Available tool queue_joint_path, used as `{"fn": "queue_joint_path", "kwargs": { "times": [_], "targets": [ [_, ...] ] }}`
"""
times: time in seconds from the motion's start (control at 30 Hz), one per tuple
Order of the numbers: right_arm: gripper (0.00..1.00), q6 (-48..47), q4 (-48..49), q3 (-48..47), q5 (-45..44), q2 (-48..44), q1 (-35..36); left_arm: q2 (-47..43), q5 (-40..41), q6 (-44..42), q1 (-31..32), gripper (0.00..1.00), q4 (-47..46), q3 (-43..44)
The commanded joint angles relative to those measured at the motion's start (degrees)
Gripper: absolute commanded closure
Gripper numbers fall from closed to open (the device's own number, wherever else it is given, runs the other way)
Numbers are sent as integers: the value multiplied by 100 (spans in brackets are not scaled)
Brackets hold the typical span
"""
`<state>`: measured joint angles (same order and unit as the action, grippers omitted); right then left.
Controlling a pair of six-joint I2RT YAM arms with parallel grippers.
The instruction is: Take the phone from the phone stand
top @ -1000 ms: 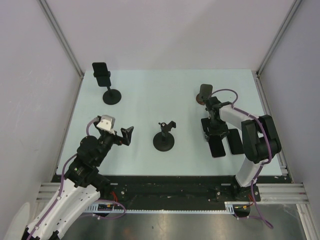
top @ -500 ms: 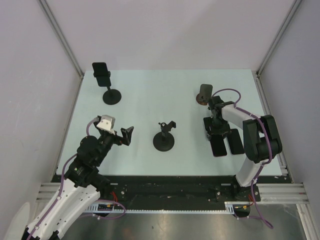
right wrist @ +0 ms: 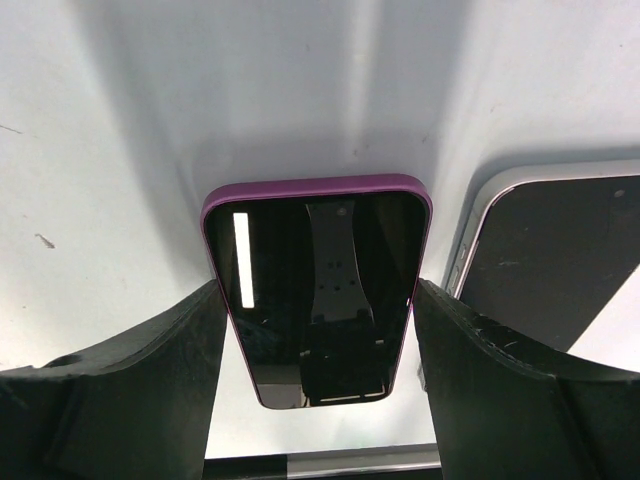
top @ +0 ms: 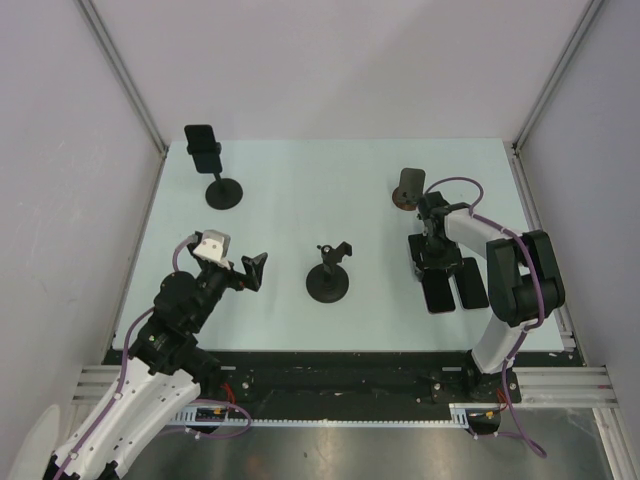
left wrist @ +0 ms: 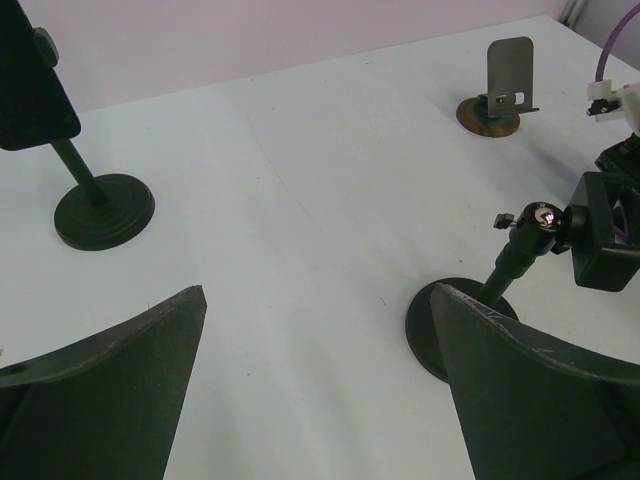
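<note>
A black phone (top: 203, 147) sits clamped upright in a black phone stand (top: 224, 192) at the far left; both show at the left wrist view's upper left, the phone (left wrist: 35, 85) and the stand (left wrist: 105, 210). My left gripper (top: 255, 268) is open and empty, well short of that stand (left wrist: 320, 295). My right gripper (top: 437, 266) is closed on the sides of a purple-cased phone (right wrist: 318, 290) that lies flat on the table (top: 437, 296).
An empty black ball-head stand (top: 328, 280) stands mid-table, also in the left wrist view (left wrist: 470, 320). A small metal stand on a brown base (top: 408, 188) is at the back right. A second phone with a pale case (right wrist: 560, 260) lies right of the purple one.
My right gripper has shifted slightly to the right over the purple phone, which now lies straighter beside the other phone. The left arm has not moved.
</note>
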<state>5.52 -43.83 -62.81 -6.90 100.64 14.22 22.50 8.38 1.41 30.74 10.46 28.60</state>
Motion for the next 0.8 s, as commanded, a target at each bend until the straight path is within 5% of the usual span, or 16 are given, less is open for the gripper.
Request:
{"fn": "queue_joint_path", "kwargs": {
  "times": [0.0, 0.37, 0.77],
  "targets": [
    [31, -112, 59, 137, -523, -44, -121, 17, -47, -123, 20, 0, -88, 14],
    [28, -183, 138, 128, -480, -159, -165, 61, -100, -123, 28, 0, -97, 32],
    [9, -174, 173, 128, -207, -702, 151, 114, -126, -123, 28, 0, -97, 32]
  ]
}}
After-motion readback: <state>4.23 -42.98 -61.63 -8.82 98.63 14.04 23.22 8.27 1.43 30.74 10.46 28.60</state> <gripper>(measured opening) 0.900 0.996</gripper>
